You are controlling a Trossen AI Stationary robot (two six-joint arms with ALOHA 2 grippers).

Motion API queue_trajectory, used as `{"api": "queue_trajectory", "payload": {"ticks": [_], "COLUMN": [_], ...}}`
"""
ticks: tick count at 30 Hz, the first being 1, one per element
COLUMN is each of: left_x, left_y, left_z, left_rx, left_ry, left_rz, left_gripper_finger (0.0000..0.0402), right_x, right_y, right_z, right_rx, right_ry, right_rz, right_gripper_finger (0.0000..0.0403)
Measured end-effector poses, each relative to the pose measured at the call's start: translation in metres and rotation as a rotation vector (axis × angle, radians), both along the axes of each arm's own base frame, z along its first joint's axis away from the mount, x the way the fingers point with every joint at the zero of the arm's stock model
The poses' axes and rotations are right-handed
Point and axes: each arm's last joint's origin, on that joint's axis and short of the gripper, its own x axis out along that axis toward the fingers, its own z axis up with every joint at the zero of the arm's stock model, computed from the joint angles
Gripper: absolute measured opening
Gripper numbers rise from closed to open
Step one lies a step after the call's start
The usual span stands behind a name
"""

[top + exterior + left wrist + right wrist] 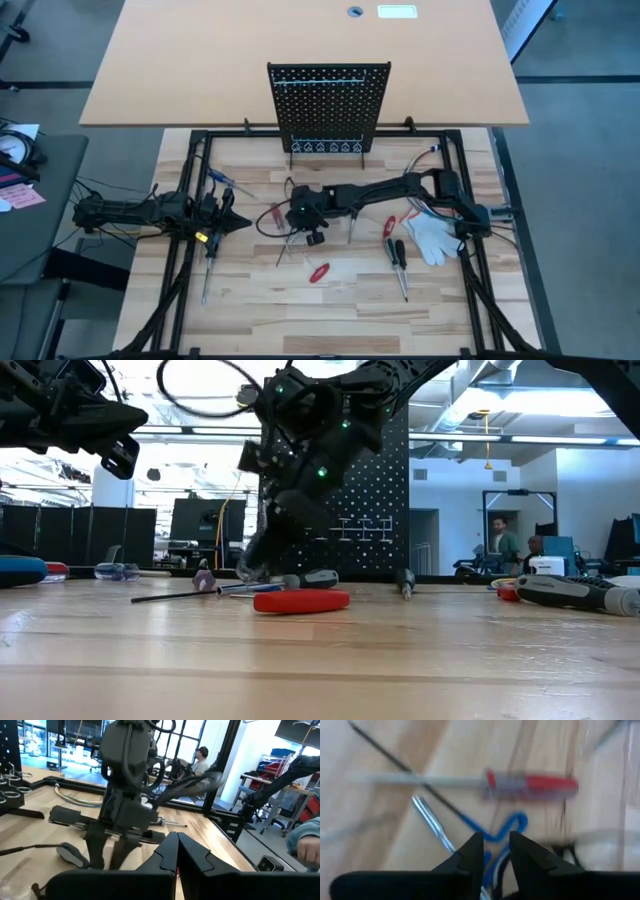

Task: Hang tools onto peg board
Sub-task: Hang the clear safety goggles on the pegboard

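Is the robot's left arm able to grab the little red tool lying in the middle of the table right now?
Probably not easily. The left gripper is shut and sits at the table's left side, while the red tool lies farther toward the middle. The right gripper hangs low between them, so the direct way looks crowded.

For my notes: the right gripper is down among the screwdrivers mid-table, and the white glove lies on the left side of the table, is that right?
Not quite: the white glove lies on the right side, as the high view shows. The right gripper is indeed down among the screwdrivers mid-table.
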Motion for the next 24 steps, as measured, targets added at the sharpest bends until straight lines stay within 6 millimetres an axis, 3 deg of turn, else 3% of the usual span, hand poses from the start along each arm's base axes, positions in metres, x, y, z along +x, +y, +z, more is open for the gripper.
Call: {"api": "queue_trajectory", "payload": {"ticks": [6, 12, 17, 24], "left_x": [0.000, 0.000, 0.000, 0.000], "left_y": [0.000, 0.000, 0.000, 0.000], "left_z": [0.000, 0.000, -0.001, -0.002], "left_rx": [-0.002, -0.009, -0.013, -0.012], "left_ry": [0.000, 0.002, 0.011, 0.027], "left_rz": [0.000, 0.000, -0.001, -0.001], "left_gripper_finger": [0.0000, 0.0000, 0.0000, 0.0000], "right_x": [-0.015, -0.023, -0.029, -0.035], "right_y": [0.015, 0.026, 0.010, -0.033], "right_z": [0.008, 0.024, 0.041, 0.052], "right_rx": [-0.084, -0.038, -0.005, 0.040], "right_ry": [0.124, 0.131, 0.112, 0.045], "right_rz": [-0.078, -0.131, -0.208, -0.361], "right_gripper_finger": [0.0074, 0.0088, 0.0149, 0.0221]}}
